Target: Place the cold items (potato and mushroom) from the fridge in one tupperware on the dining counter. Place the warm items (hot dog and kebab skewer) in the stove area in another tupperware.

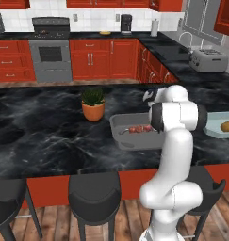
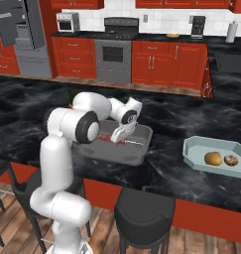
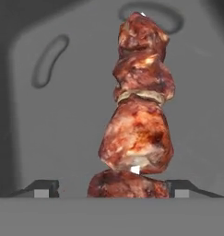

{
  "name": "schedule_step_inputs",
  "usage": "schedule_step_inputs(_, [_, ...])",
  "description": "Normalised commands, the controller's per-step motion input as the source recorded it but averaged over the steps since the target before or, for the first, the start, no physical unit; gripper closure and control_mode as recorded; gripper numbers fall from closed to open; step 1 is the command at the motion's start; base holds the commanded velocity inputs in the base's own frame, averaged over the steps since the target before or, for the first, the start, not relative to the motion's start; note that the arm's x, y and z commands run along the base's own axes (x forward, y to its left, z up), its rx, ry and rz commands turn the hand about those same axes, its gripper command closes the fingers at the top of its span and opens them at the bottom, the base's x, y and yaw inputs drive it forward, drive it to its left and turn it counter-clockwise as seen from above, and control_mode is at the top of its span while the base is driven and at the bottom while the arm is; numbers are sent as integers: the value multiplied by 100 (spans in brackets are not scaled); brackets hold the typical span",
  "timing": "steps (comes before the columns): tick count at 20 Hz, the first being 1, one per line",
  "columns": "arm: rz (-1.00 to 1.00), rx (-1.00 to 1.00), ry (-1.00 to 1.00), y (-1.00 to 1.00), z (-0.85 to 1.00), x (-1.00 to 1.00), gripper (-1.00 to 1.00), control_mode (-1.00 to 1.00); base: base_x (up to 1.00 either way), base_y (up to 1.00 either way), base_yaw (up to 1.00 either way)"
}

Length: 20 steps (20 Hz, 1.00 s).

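Note:
The kebab skewer [image 3: 138, 110] lies in the grey tupperware [image 1: 117, 123] on the dark marble dining counter; its red meat chunks [image 1: 140, 128] show beside my arm. My gripper [image 2: 117, 136] hangs low over this tupperware [image 2: 142, 154], open, with its fingertips [image 3: 44, 189] spread to either side of the meat and not pressing it. To the right stands a light blue tupperware [image 2: 191, 151] with the potato [image 2: 212, 158] and the mushroom [image 2: 231, 160] inside; the potato [image 1: 227, 126] also shows in the left base view. The hot dog shows small on the back counter, right of the stove.
A potted plant [image 1: 93, 104] stands on the counter left of the grey tupperware. Black stools [image 1: 94, 193] line the counter's near edge. The stove [image 1: 51, 28] and red cabinets run along the back wall, with a toaster [image 1: 208, 60] at right and the fridge [image 2: 15, 25] at far left.

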Motion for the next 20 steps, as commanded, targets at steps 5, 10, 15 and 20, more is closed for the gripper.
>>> schedule_step_inputs(5, [-3, 0, -4, 41, 47, -35, -100, -100, 0, 0, 0])
schedule_step_inputs(10, [-3, -3, -19, 40, 77, -36, -100, -100, 0, 0, 0])
schedule_step_inputs(15, [-5, -1, -16, 31, 71, -70, -100, -100, 0, 0, 0])
schedule_step_inputs(20, [-13, 0, -5, 31, 62, -95, -100, -100, 0, 0, 0])
